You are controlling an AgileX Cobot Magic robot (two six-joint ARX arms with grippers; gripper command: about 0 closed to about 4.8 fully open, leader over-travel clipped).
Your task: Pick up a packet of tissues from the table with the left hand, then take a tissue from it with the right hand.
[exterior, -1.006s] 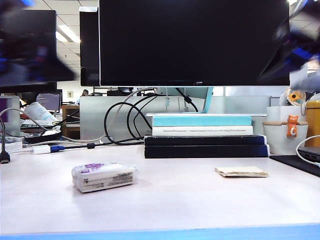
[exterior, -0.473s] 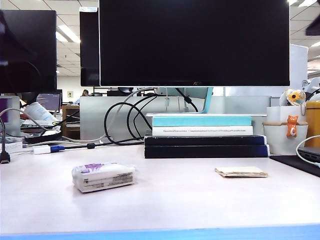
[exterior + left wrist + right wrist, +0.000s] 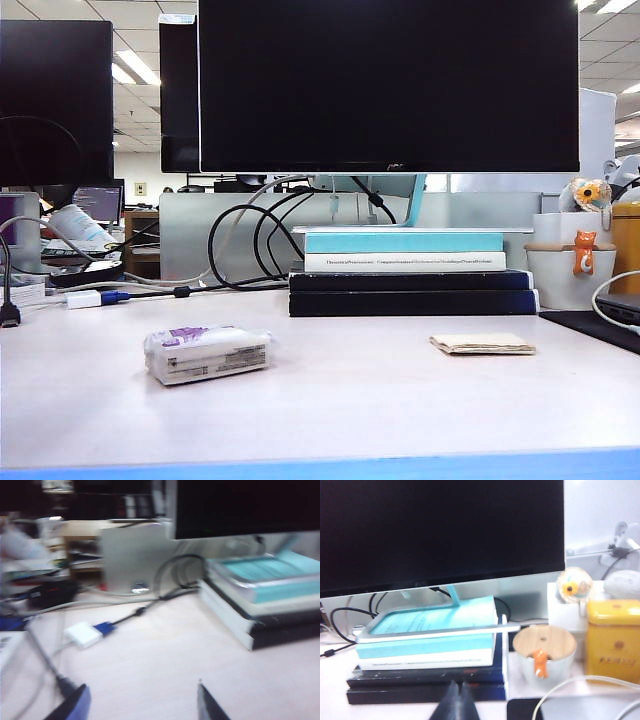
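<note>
Now packet of tissues (image 3: pixel 207 353) lying lengthwise across table (image 3: pixel 360 400), left gripper (image 3: pixel 142 702) parted, right gripper (image 3: pixel 455 700) closed.

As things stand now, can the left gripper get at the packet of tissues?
Probably yes. The packet of tissues lies alone on the table, nothing over or against it. The left gripper is open above bare table by the cables, holding nothing.
</note>
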